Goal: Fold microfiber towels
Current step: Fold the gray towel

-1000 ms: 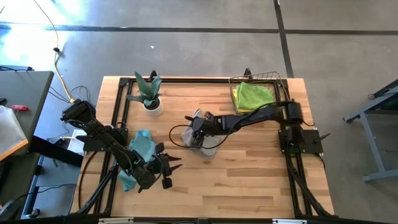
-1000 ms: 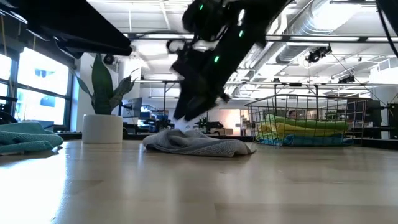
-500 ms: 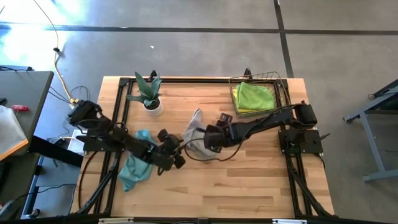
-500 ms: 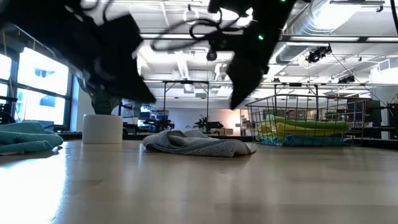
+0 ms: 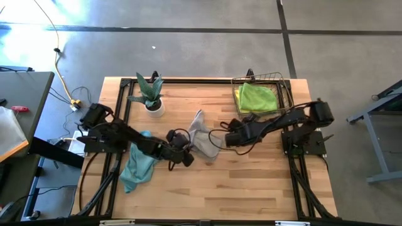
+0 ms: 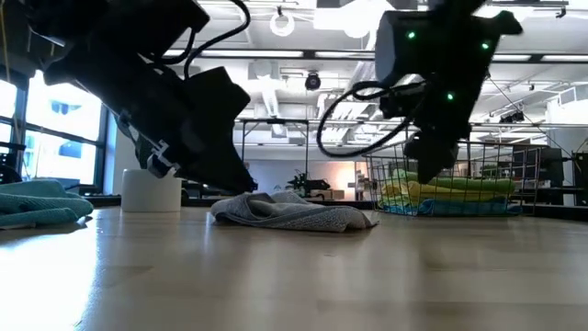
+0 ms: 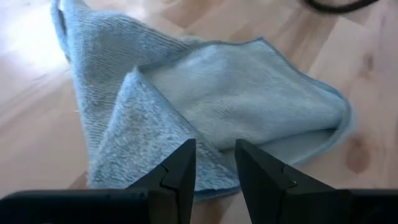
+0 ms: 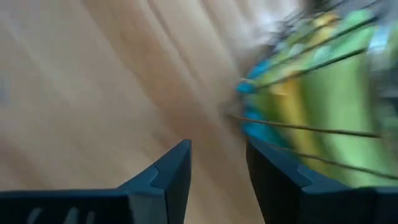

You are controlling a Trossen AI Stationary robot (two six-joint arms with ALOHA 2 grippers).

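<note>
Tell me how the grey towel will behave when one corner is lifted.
The grey towel lies crumpled in soft folds, so it will probably drape limply. It looks thin, likely light. Its fuzzy weave should grip rather than slip.

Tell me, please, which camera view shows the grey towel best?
The left wrist view: the grey towel fills it, folds and edges clear. The high view shows it small, between both arms; the low view shows a flat heap; the right wrist view misses it.

Two dark jointed arms, black cables looping off both. Green indicator lights on right arm. Left gripper (image 7: 212,177), right gripper (image 8: 217,180): flat dark angular fingers.
</note>
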